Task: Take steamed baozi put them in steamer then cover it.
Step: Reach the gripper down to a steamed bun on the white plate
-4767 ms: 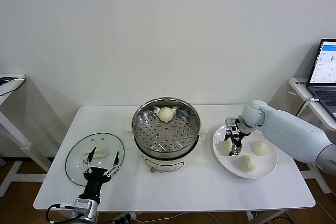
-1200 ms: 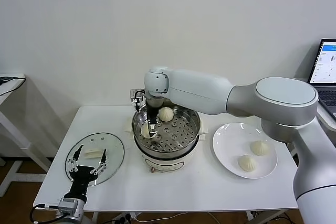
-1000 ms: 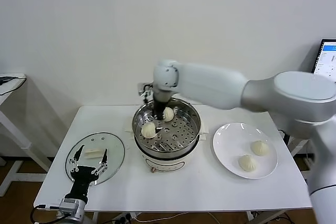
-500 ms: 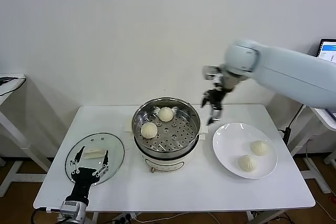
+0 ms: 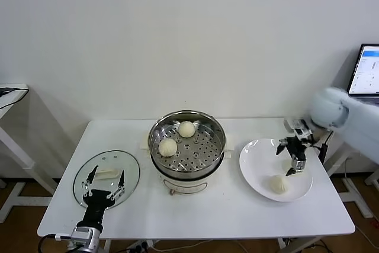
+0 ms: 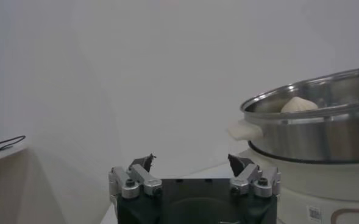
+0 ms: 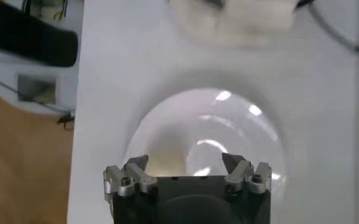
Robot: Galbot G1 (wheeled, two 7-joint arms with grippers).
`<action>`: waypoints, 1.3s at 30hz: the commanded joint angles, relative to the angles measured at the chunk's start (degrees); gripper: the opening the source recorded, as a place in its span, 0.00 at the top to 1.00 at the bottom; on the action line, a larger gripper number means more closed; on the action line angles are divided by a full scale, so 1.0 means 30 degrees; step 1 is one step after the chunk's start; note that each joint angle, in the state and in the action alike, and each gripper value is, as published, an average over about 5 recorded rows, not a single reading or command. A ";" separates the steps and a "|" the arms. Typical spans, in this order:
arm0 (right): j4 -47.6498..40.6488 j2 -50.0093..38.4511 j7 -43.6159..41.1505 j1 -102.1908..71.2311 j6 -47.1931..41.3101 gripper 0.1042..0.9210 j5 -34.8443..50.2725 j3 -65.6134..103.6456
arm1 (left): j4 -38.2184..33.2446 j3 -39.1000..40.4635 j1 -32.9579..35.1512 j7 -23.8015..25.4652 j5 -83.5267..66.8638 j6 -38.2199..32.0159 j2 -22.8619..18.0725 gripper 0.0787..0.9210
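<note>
With its jaws spread wide and nothing between them, your right gripper [image 5: 294, 153] hangs over the far right part of the white plate [image 5: 253, 164], above where a bun sits; the wrist view shows that baozi [image 7: 167, 153] just under the fingertips [image 7: 138, 163], off to one side of the gap and not centred. A second baozi [image 5: 279, 183] lies on the plate's near side, apart from the gripper.

You should expect these buns to be soft, light and a little tacky, so a hard pinch would likely dent the skin or crush the pleats. Take the bun low around its widest part, one finger each side, and close only until it stops slipping.

Two baozi [image 5: 167, 147] already rest on the perforated tray of the steamer [image 5: 187, 149], one at the back, one to the left, so room appears free toward the front and right.

Your left gripper [image 5: 105, 186], also open and empty, waits at the near edge of the glass lid [image 5: 84, 174] lying flat on the table [image 5: 201, 211]. The lid looks rigid, smooth and breakable; its white handle [image 5: 107, 173] is the sensible place to hold.
</note>
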 commanded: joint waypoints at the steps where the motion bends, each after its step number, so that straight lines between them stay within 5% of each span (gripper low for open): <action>1: -0.1234 0.0077 0.1143 -0.5560 0.1025 0.12 -0.3221 0.4238 | 0.0144 -0.0036 0.0001 0.0010 0.0032 -0.0040 -0.0044 0.12; 34: -0.2702 0.2212 0.1632 -0.6809 0.0555 0.12 -0.3716 0.5263 | 0.0636 -0.0029 -0.0258 -0.0137 0.0102 0.0040 -0.0139 0.12; 39: -0.2713 0.2238 0.1600 -0.6722 0.0594 0.20 -0.3722 0.5297 | 0.0633 0.0042 -0.0264 -0.0165 0.0109 0.0051 -0.0157 0.12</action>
